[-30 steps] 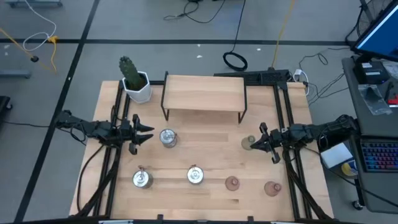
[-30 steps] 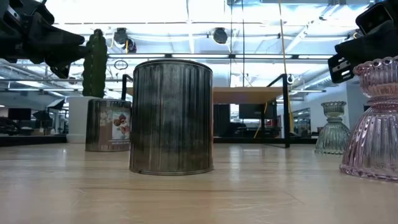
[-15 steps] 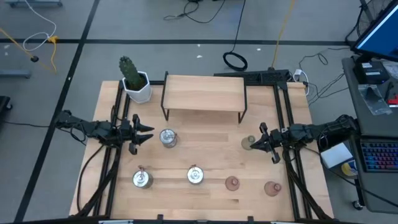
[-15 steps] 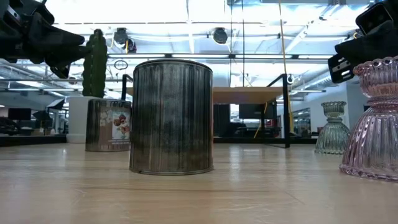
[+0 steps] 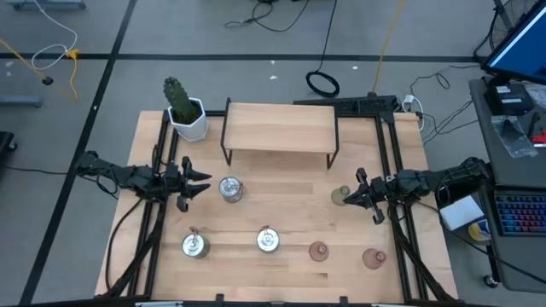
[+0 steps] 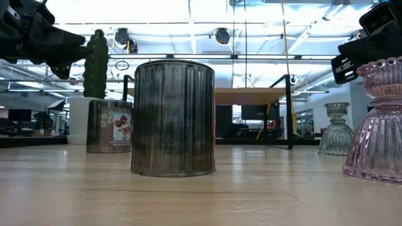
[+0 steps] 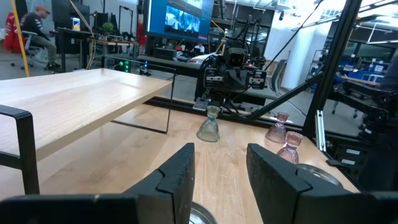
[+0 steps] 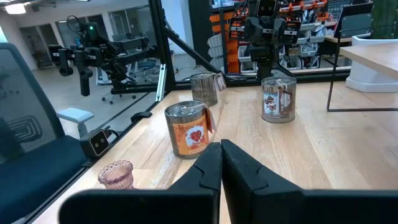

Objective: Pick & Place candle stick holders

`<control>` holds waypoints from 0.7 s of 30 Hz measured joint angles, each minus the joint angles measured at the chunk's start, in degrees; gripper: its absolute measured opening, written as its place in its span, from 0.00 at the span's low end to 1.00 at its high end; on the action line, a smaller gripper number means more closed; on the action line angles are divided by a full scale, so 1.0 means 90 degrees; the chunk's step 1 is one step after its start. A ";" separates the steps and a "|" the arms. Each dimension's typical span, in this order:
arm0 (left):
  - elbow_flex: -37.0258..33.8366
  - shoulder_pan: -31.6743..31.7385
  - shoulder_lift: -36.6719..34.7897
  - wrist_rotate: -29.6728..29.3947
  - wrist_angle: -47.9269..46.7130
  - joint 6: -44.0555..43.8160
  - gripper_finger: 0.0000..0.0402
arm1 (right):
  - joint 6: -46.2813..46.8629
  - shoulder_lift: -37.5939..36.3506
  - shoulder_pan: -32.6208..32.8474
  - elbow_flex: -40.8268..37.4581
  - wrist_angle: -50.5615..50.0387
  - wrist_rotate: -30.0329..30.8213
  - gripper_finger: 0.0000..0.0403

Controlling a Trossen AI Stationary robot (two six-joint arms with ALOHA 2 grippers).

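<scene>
We see three silvery tins on the table [image 5: 290, 217]: one [image 5: 230, 188] just in front of our left gripper [image 5: 198, 183], two more [image 5: 195, 245] [image 5: 268, 240] nearer the front edge. Two pink glass holders [image 5: 318, 251] [image 5: 373, 257] stand front right, and the pale green holder [image 5: 343, 196] sits right at our right gripper [image 5: 354, 196]. Our left gripper's fingers [image 7: 177, 171] are apart, holding nothing; our right gripper's fingers [image 8: 205, 168] are pressed together. A low wooden shelf [image 5: 280, 128] and a potted cactus [image 5: 184, 109] stand at the back.
</scene>
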 joint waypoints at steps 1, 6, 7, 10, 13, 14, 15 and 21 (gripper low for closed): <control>-0.0002 -0.0001 0.0001 0.0002 -0.0001 0.0001 0.36 | 0.0000 0.0000 0.0001 0.0000 0.0000 0.0000 0.00; 0.0000 -0.0002 0.0002 0.0002 0.0000 -0.0001 0.36 | 0.0000 0.0000 0.0001 0.0000 -0.0001 0.0000 0.00; -0.0002 0.0000 0.0002 0.0002 -0.0002 -0.0001 0.36 | 0.0000 0.0000 0.0001 0.0001 -0.0001 0.0001 0.00; 0.0000 0.0000 0.0002 0.0002 -0.0002 0.0001 0.36 | 0.0000 0.0000 0.0000 0.0002 -0.0002 0.0000 0.00; -0.0002 -0.0002 0.0000 0.0002 -0.0002 -0.0001 0.36 | 0.0000 0.0000 0.0002 0.0000 0.0000 0.0000 0.00; 0.0000 0.0000 0.0002 0.0002 -0.0002 -0.0001 0.36 | 0.0000 0.0000 0.0001 0.0002 0.0000 0.0000 0.00; -0.0002 -0.0001 0.0001 0.0002 -0.0002 0.0000 0.36 | 0.0000 0.0000 0.0002 0.0000 0.0003 0.0000 0.00; 0.0000 0.0000 0.0000 0.0002 0.0000 0.0000 0.36 | 0.0000 0.0000 0.0000 0.0000 0.0244 0.0030 0.00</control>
